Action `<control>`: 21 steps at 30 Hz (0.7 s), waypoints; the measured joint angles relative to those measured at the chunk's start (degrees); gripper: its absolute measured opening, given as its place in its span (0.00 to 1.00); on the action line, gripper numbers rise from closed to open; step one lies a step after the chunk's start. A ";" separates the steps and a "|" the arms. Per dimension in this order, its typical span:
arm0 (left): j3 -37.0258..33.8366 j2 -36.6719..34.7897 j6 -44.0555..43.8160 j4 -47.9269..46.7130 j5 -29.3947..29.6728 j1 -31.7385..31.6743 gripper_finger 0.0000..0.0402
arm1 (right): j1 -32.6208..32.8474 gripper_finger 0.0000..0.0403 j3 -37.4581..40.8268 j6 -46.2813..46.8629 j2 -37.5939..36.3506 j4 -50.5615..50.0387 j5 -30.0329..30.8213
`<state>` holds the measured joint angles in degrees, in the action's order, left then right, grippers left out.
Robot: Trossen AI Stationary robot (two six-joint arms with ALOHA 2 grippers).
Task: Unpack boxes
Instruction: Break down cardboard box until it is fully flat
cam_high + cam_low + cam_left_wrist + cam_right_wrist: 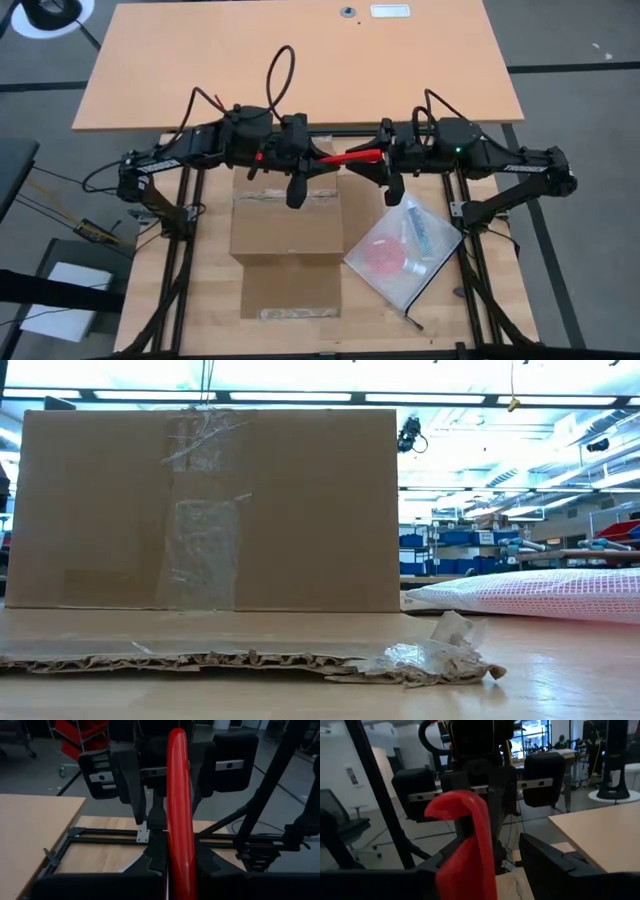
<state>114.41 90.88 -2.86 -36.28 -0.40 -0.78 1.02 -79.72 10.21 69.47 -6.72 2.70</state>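
The brown cardboard box (285, 230) stands mid-table with its flaps spread; its taped wall (210, 510) fills the low view. Above its far side a long red tool (350, 157) hangs level between my two grippers, which face each other. My left gripper (322, 160) (180, 887) is shut on the tool. My right gripper (374, 157) (480, 865) is open, its fingers on either side of the tool's other part (470, 850). The tool lies close to one finger and a gap shows beside the other; whether it touches, I cannot tell. My left gripper pinches the red tool (181, 870) between its two fingers. The fingers come level from the table's left and lie along the tool. The tool sticks out level toward my right gripper, clear of the box and table.
A clear plastic bag (400, 250) (540, 595) with a red mesh pad inside lies on the table right of the box. The box's near flap (200, 652) lies flat toward the front edge, with crumpled tape (440, 650) at its corner. A second tabletop (300, 60) stands beyond.
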 joint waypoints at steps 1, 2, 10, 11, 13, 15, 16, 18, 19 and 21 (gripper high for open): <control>0.00 -0.01 0.07 -0.15 -0.41 -0.02 0.10 | 0.02 0.41 0.00 0.05 0.00 -0.04 -0.11; 0.00 -0.01 0.83 -0.60 -0.50 -0.04 0.10 | 0.10 0.41 0.00 -0.67 0.02 -0.53 -0.34; -0.04 0.16 -0.61 -0.25 -1.38 0.72 0.10 | 2.04 0.41 0.00 -0.02 0.02 -0.36 -0.11; -0.04 0.21 -1.01 -0.14 -1.56 0.83 0.10 | 2.31 0.41 0.00 0.50 0.02 -0.07 -0.06; -0.04 0.17 -0.91 -1.19 -1.79 1.20 0.10 | 2.80 0.41 0.00 0.25 0.28 0.90 0.00; -0.04 0.18 -1.62 -1.21 -0.72 1.96 0.10 | 3.50 0.41 0.00 0.76 0.28 1.09 0.51; -0.04 0.26 -2.26 -0.75 -0.70 2.26 0.10 | 3.83 0.41 0.00 1.68 0.28 1.74 0.60; -0.04 0.27 -2.46 -0.93 -1.01 2.82 0.10 | 4.23 0.41 -0.03 2.06 0.54 2.66 0.48; -0.04 0.25 -2.14 -1.23 -0.75 3.15 0.10 | 4.43 0.41 -0.04 1.91 0.63 2.63 0.40; -0.04 0.25 -2.38 -1.05 0.29 3.60 0.10 | 4.75 0.41 -0.04 2.45 0.70 2.75 0.62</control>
<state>114.37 91.13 -5.24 -37.33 -0.12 2.82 5.77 -79.77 12.66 70.17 -3.97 3.32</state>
